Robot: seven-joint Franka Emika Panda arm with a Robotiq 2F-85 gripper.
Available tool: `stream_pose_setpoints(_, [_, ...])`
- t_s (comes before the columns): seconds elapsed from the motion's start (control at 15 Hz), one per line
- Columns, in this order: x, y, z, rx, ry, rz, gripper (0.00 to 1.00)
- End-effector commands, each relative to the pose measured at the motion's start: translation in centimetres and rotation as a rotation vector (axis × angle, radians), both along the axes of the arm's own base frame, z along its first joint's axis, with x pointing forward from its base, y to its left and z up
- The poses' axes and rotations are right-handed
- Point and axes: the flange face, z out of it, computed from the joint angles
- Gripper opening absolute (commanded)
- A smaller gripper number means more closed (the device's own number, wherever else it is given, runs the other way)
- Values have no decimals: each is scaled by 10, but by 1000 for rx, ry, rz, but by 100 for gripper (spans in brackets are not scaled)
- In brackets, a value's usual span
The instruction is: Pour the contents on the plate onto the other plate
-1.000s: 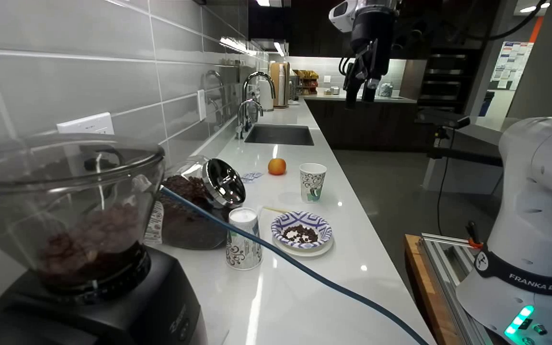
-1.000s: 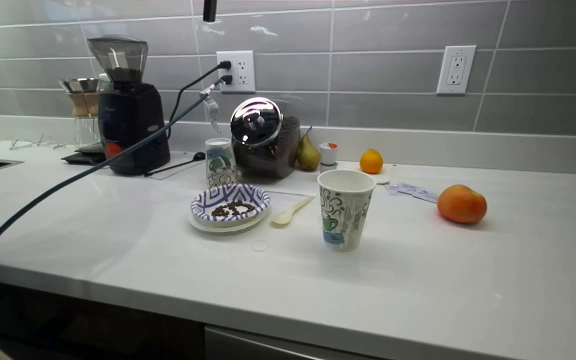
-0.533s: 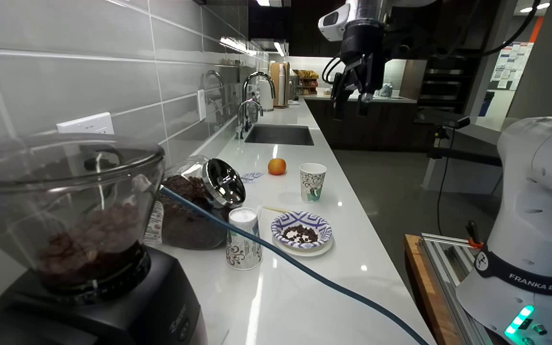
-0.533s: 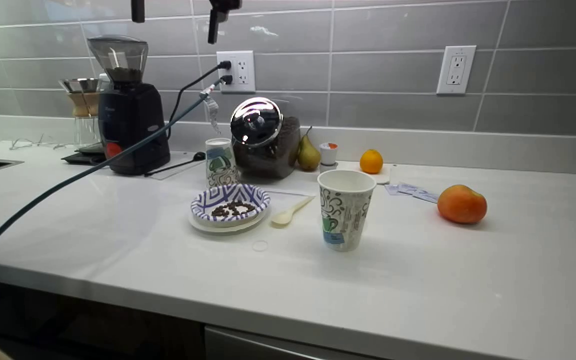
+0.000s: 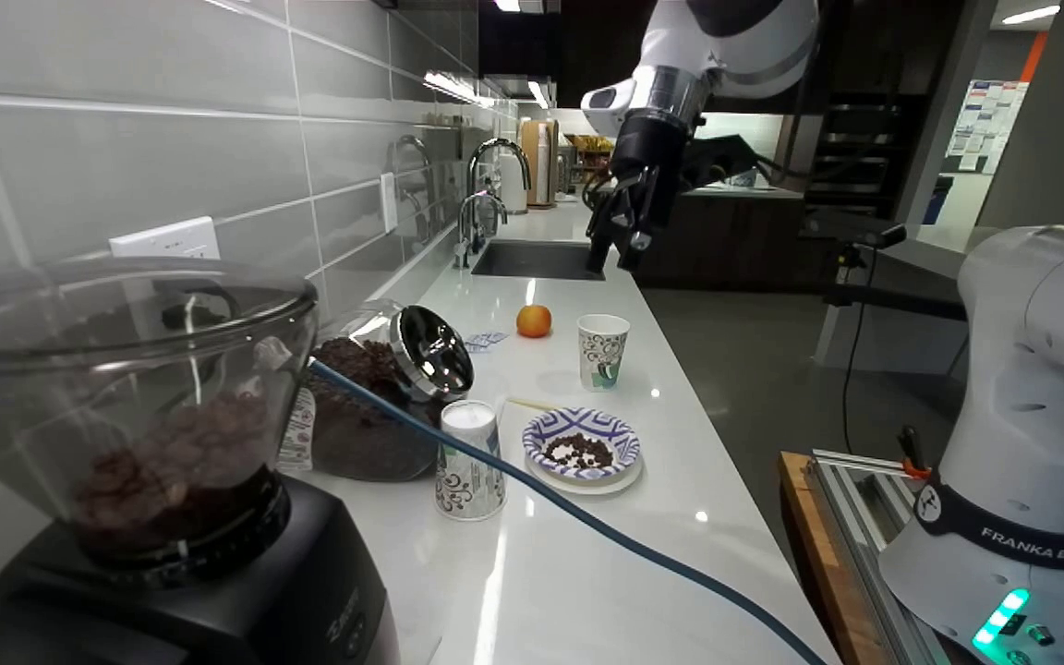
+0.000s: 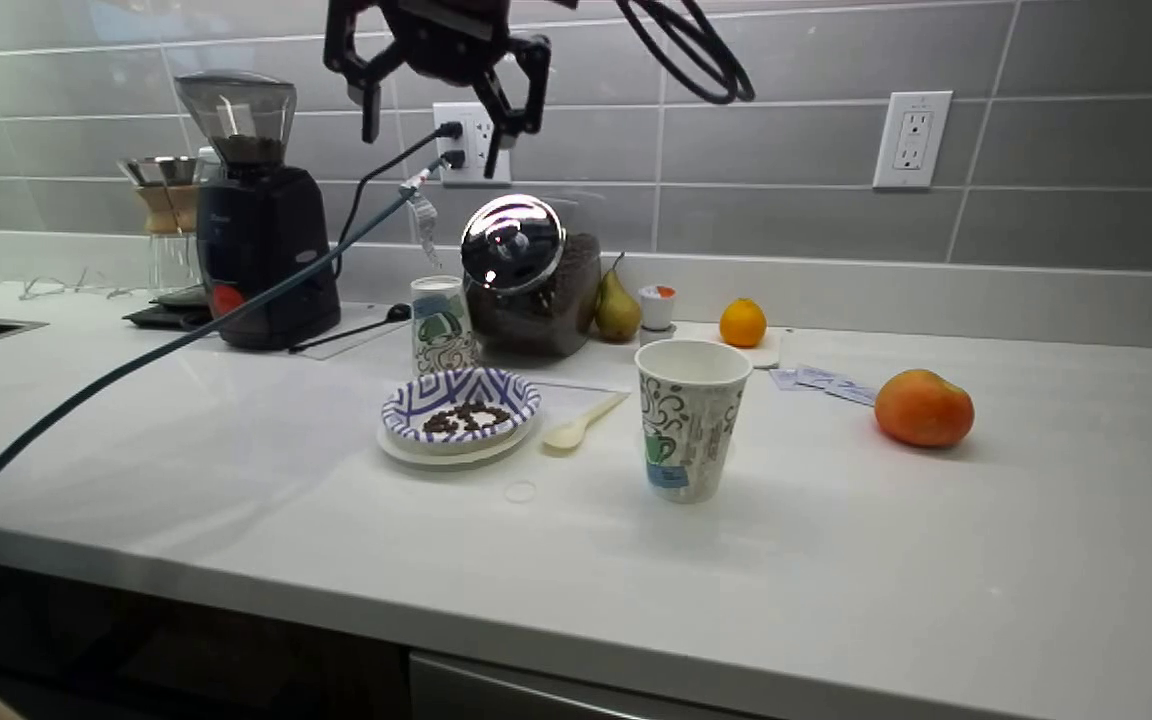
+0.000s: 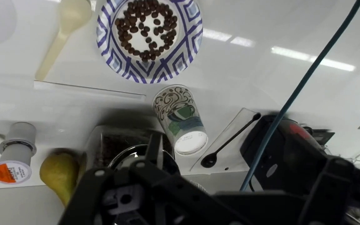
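The plate (image 6: 471,382) is white with a blue-purple patterned rim and shallow, bowl-like sides. It rests upright on top of the other plate (image 6: 456,460), plain white, whose rim shows beneath it in both exterior views. The contents, dark brown beans (image 7: 144,32), lie spread over the bottom of the patterned plate (image 5: 581,420). High above the counter hangs my gripper (image 6: 433,145), fingers wide apart and nothing between them. In the wrist view the patterned plate sits at the top edge, partly cut off, away from the dark fingers (image 7: 155,150) at the bottom.
An upright paper cup (image 6: 688,430) and a pale spoon (image 6: 576,430) lie to one side of the plates. Behind are an upturned cup (image 6: 441,325), a glass jar (image 6: 536,310), a pear (image 6: 617,305) and a grinder (image 6: 261,250). A blue cable (image 6: 266,295) slants across the counter.
My gripper has come down and moved in over the counter, so its open fingers now show fully in both exterior views. The plates, beans and other objects have not moved.
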Motion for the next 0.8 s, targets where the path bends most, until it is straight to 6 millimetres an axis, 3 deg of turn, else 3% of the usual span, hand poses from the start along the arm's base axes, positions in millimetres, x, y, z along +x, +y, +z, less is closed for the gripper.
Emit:
stream_pose_setpoints(0.0, [25,-11,-36,8,-34,20,100])
stream_pose_setpoints(0.4, [54,-14,-102,-18,51,96,100])
stream_pose_setpoints(0.53, [64,-25,-124,-57,88,139,100])
stream_pose_setpoints(0.6, [69,-33,-125,-62,81,128,100])
stream_pose_setpoints(0.67, [51,-18,-115,-48,87,113,100])
stream_pose_setpoints(0.73, [56,-24,-121,-60,94,116,100])
